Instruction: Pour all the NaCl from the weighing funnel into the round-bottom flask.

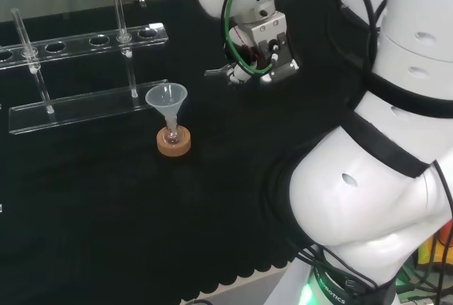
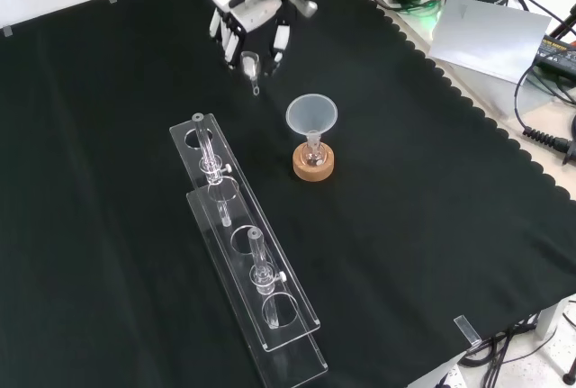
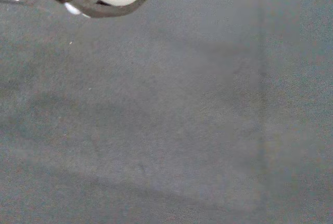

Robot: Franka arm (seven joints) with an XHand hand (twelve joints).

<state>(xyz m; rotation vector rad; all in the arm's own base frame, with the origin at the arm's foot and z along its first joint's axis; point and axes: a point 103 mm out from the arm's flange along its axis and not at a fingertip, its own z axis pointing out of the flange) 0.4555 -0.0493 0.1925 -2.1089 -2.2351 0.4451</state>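
A small round-bottom flask (image 2: 312,148) stands upright in a cork ring (image 2: 313,167) near the middle of the cloth, with a clear plastic funnel (image 2: 311,114) set in its neck. In the head view the same flask (image 1: 172,136) and funnel (image 1: 166,97) stand left of the hand. The black and white hand (image 2: 252,21) hangs above the cloth, farther off and left of the flask in the front view. Its fingers are curled round a clear weighing funnel (image 2: 250,66), spout pointing down and toward the flask. In the head view the hand (image 1: 260,49) holds the weighing funnel (image 1: 218,73) with its spout sticking out leftward. Its contents cannot be made out.
A long clear acrylic rack (image 2: 245,253) with upright support posts lies left of the flask in the front view, and it is the rack (image 1: 85,71) behind the flask in the head view. The cloth's scalloped edge (image 2: 504,149) runs at the right. The arm's white links (image 1: 382,177) stand at right.
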